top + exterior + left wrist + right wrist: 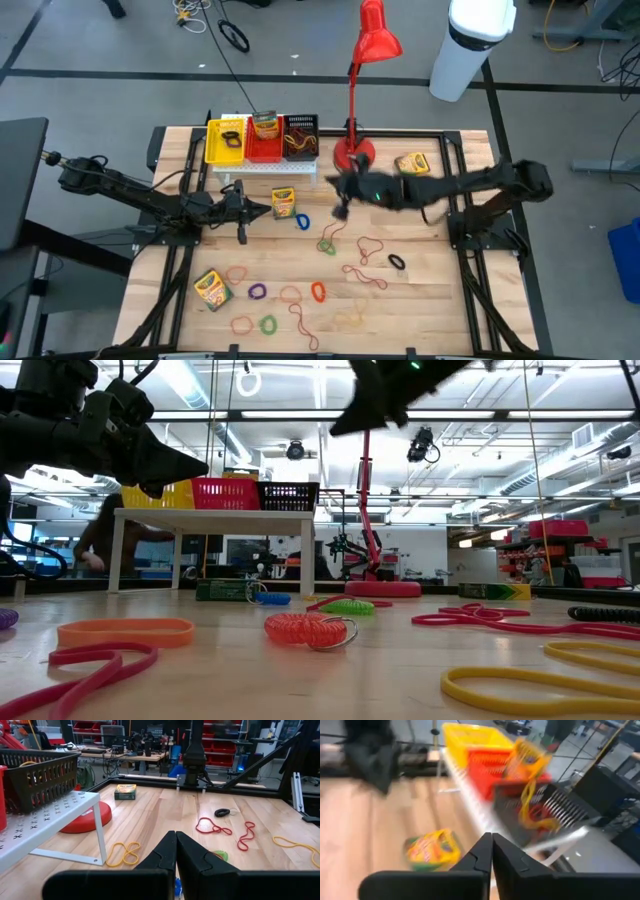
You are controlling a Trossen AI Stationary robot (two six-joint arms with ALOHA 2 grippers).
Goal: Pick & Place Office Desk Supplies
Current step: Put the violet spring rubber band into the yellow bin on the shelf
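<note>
While thin rubber-band loops point(365, 247) lie scattered over the pale wooden bench point(430, 300), both grippers hover empty, fingers pressed together. The left gripper hangs beside a green-and-yellow cardboard crayon box point(431, 850); only the left wrist view shows a yellow loop point(123, 854) under the white perforated rack point(55, 817).

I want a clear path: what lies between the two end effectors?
In the high view, a crayon box and a blue band lie between left end effector and right end effector.

Bright overhead lighting; right wrist view motion-blurred.
</note>
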